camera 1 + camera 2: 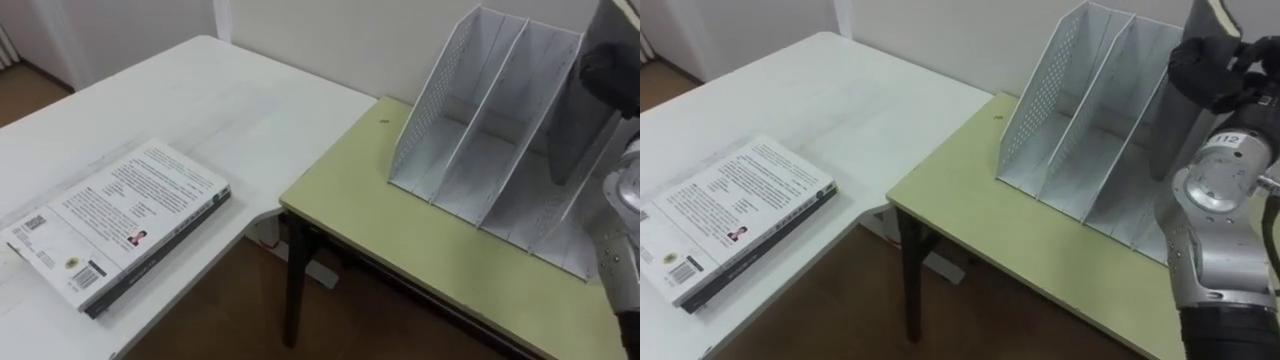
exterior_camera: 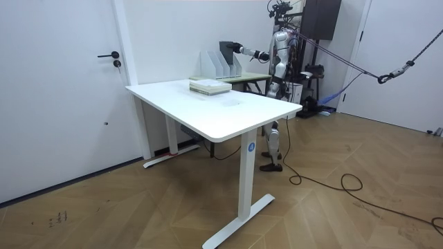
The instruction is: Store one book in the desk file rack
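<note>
Right hand point(image 1: 1225, 70) clenched on the top of a dark book point(image 1: 1182, 130), upright at the file rack's point(image 1: 1040, 110) third slot from the left. The book looks stiff and weighty, likely steadiest gripped near its spine.

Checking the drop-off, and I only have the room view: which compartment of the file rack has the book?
Observer: The third from the left; the right hand is curled on the grey book, upright in the file rack.
Operator: Other compartments free?
Observer: Yes, the other three hold nothing.
Operator: What tops the stack on the white desk?
Observer: A white book, back cover up, barcodes showing.
</note>
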Available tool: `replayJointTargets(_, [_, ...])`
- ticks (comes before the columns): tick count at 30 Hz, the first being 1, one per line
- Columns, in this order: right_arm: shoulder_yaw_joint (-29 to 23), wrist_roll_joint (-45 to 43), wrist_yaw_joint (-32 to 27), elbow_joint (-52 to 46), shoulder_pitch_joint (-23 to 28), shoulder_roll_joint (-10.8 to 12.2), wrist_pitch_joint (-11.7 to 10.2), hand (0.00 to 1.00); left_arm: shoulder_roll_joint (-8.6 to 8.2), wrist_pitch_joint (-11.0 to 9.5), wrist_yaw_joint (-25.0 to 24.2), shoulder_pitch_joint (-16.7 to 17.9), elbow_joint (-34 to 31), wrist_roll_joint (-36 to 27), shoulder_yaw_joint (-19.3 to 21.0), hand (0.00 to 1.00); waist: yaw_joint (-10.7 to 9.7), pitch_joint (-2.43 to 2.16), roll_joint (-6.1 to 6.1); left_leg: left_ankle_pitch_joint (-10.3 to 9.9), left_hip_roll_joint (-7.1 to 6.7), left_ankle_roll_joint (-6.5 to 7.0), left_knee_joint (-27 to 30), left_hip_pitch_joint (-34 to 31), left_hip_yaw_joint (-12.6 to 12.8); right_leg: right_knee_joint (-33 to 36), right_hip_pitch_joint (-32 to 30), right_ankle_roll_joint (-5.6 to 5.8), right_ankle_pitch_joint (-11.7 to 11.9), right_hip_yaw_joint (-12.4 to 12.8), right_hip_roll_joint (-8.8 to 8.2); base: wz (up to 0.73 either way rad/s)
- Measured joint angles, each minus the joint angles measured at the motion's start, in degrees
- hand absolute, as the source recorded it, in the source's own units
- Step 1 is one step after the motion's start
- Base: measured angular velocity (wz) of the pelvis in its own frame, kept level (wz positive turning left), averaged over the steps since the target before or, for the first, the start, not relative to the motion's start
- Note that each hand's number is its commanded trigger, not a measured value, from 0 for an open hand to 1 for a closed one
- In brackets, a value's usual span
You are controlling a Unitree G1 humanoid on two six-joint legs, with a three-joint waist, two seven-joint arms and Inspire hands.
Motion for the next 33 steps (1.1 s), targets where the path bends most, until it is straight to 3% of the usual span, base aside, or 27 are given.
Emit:
replayJointTargets(4, [0.0, 2.4, 0.5, 2.1, -0.7, -0.7, 1.1, 1.0, 0.3, 0.5, 0.0, 0.0, -0.4, 0.0, 0.8, 0.0, 0.1, -0.11, -0.68, 0.0, -0.01, 0.0, 0.4, -0.3, -0.1, -0.1, 0.0, 0.0, 0.0, -0.2, -0.08, 0.01])
replayJointTargets(5, [0.0, 4.0, 0.8, 3.8, -1.4, -1.4, 1.2, 0.76, 0.37, 0.6, 0.0, 0.0, -0.4, 0.0, 0.8, 0.0, 0.1, -0.11, -0.86, 0.0, -0.04, 0.0, 0.4, -0.4, -0.2, -0.1, 0.0, 0.0, 0.0, -0.3, -0.13, 0.04])
replayJointTargets(6, [0.0, 4.6, 0.8, 4.9, -1.9, -1.7, 1.2, 0.0, 0.44, 0.6, 0.0, 0.0, -0.4, 0.0, 0.8, 0.0, 0.1, -0.12, -0.95, 0.0, -0.04, 0.0, 0.4, -0.4, -0.2, -0.1, 0.0, 0.0, 0.0, -0.3, -0.13, 0.05])
replayJointTargets(11, [-0.1, 8.0, 0.7, 11.7, -5.9, -4.3, 2.2, 0.0, 0.54, 1.7, 0.0, 0.9, -2.3, 0.0, 1.4, 0.0, 0.0, -0.24, -1.05, 0.0, -0.03, 0.0, 0.7, -0.9, -1.0, -0.2, -0.2, -0.03, 0.0, -0.9, -0.12, 0.06])
replayJointTargets(19, [-0.1, 8.1, 0.5, 14.9, -9.1, -7.9, 2.5, 0.0, 0.54, 3.2, 0.0, 2.0, -4.3, 0.0, 2.8, 0.0, 0.1, -0.5, -0.93, 0.0, 0.0, 0.0, 0.7, -1.0, -1.4, -0.2, -0.1, -0.09, 0.1, -1.6, -0.15, 0.01])
replayJointTargets(33, [-0.1, 8.5, 0.4, 15.7, -9.1, -8.2, 2.4, 0.0, 0.55, 3.8, -0.1, 2.1, -4.4, 0.0, 3.6, 0.0, 0.0, -0.61, -1.06, 0.0, 0.09, 0.0, 0.9, -1.0, -1.4, 0.0, 0.0, -0.28, 0.2, -1.7, -0.14, 0.0])
